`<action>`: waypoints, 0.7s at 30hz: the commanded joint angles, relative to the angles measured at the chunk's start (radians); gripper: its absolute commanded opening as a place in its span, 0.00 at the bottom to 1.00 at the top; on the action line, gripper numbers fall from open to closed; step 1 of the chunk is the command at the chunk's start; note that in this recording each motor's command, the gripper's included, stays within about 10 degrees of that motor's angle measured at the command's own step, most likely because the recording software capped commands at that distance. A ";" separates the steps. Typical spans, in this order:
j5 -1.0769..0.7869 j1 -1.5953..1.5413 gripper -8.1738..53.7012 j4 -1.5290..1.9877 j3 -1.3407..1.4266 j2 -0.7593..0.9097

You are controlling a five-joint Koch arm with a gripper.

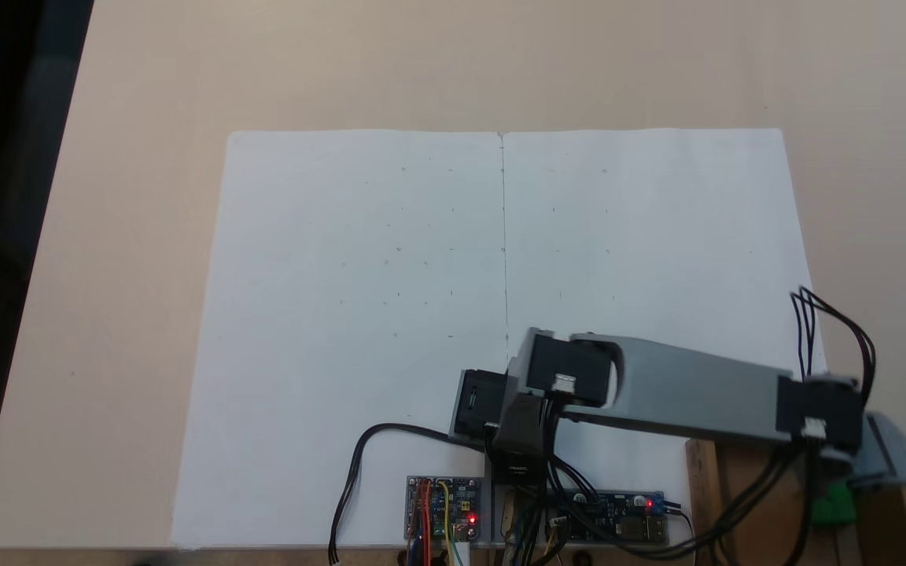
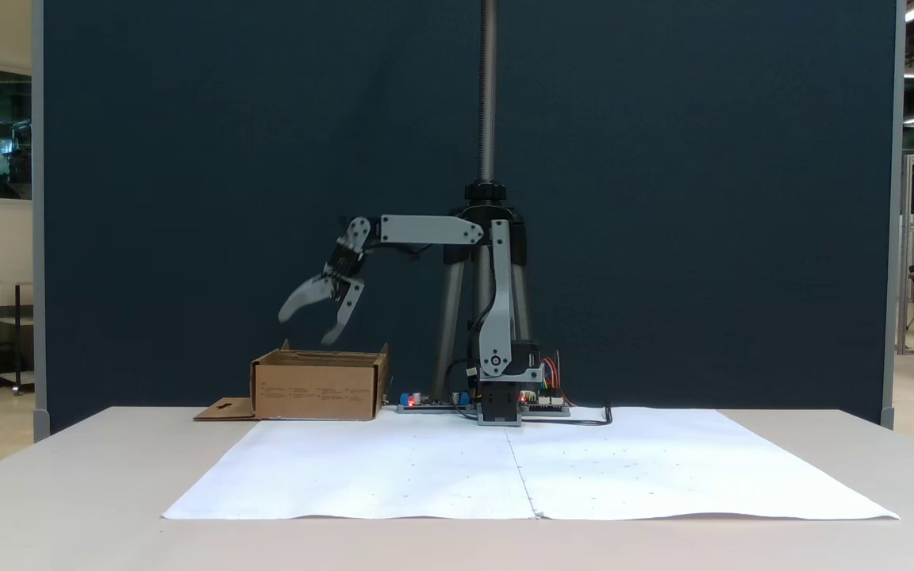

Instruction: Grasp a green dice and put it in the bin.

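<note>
The counter [image 1: 130,259] is a pale surface that carries two white paper sheets [image 2: 520,468] laid edge to edge, with faint marks on them. The arm [image 2: 497,317] stands at the rear edge of the sheets, between two circuit boards [image 1: 443,507] with red lights lit. Its upper link reaches out level toward the bin [image 2: 318,385], an open-topped brown cardboard box that stands on the counter beside the paper. A flap with a hanger-hole cutout lies flat at the side of the bin. The gripper [image 2: 306,329] hangs above the open top of the bin, clear of its walls, with the jaws partly open. In a fixed view from above, the green dice [image 1: 834,503] shows inside the bin, just beneath the gripper [image 1: 866,472] and partly covered by it.
</note>
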 commanded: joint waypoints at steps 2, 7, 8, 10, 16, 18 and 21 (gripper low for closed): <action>0.150 -0.078 0.79 -0.063 -0.035 0.117; 0.319 -0.242 0.79 -0.071 -0.044 0.222; 0.342 -0.281 0.79 -0.071 -0.044 0.238; 0.371 -0.374 0.79 -0.071 -0.044 0.261; 0.416 -0.657 0.80 -0.072 -0.044 0.288; 0.422 -0.747 0.80 -0.072 -0.044 0.291; 0.422 -0.893 0.84 -0.072 -0.044 0.291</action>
